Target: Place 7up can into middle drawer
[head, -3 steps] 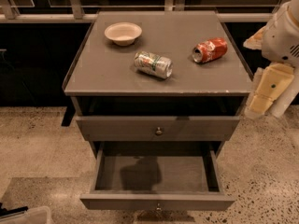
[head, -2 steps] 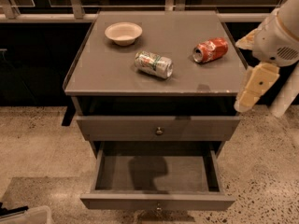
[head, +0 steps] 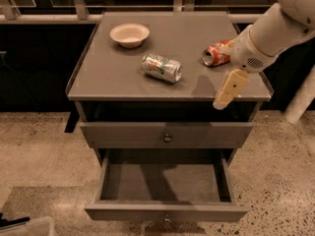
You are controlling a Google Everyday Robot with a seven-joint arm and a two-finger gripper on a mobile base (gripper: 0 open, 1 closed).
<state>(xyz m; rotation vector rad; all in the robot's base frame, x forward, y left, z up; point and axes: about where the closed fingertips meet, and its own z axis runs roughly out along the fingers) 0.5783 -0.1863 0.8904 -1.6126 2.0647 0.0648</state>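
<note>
The 7up can lies on its side near the middle of the cabinet top, silver with a green label. The middle drawer is pulled out at the bottom, and its grey inside holds nothing. My gripper hangs from the white arm over the right front part of the cabinet top. It points down and to the left, above the surface and well right of the 7up can. It holds nothing.
A red-orange soda can lies on its side at the right of the top, just behind my wrist. A cream bowl stands at the back left. The upper knobbed drawer front is closed. The floor is speckled stone.
My arm has swung left, from beside the cabinet's right edge to over its right front corner. The cans, the bowl and the drawers have not moved.
</note>
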